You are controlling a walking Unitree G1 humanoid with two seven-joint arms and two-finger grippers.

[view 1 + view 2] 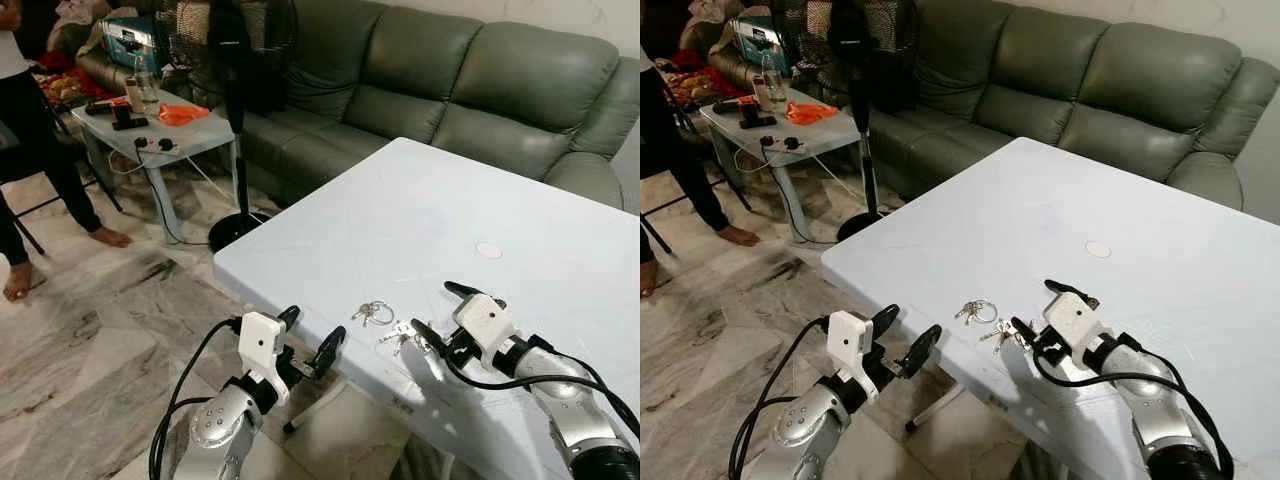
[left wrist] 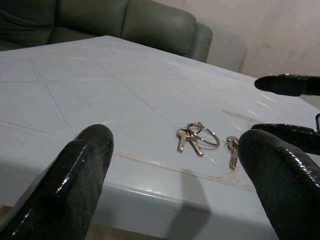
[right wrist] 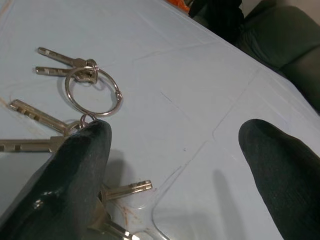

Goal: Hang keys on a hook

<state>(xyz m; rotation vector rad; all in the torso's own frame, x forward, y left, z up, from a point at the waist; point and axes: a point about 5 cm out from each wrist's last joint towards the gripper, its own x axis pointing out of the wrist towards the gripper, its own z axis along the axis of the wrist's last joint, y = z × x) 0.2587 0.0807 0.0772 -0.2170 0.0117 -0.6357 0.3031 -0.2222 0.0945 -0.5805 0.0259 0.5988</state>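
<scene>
Sofa: one grey-green leather sofa (image 1: 480,80) behind the table, along the far wall.
Table: one pale blue table (image 1: 520,200); it carries both key sets near its front edge.
Side table: one small side table (image 1: 190,135) to the left of the sofa, with clutter on top.
Fan: one black pedestal fan (image 1: 232,60) on the marble floor between side table and sofa.
Person: one person's legs (image 1: 40,170) at the left edge, barefoot.
Left hand (image 1: 307,335): fingers spread wide, holding nothing, just off the table's front edge.
Right hand (image 1: 440,312): fingers spread wide, gripping nothing, low over the table; one finger lies over the nearer key set.
Keys: two sets. One ringed bunch (image 1: 372,312) lies flat between the two hands. The second bunch (image 1: 405,335) lies just beside it, at the right hand's fingertip.
</scene>
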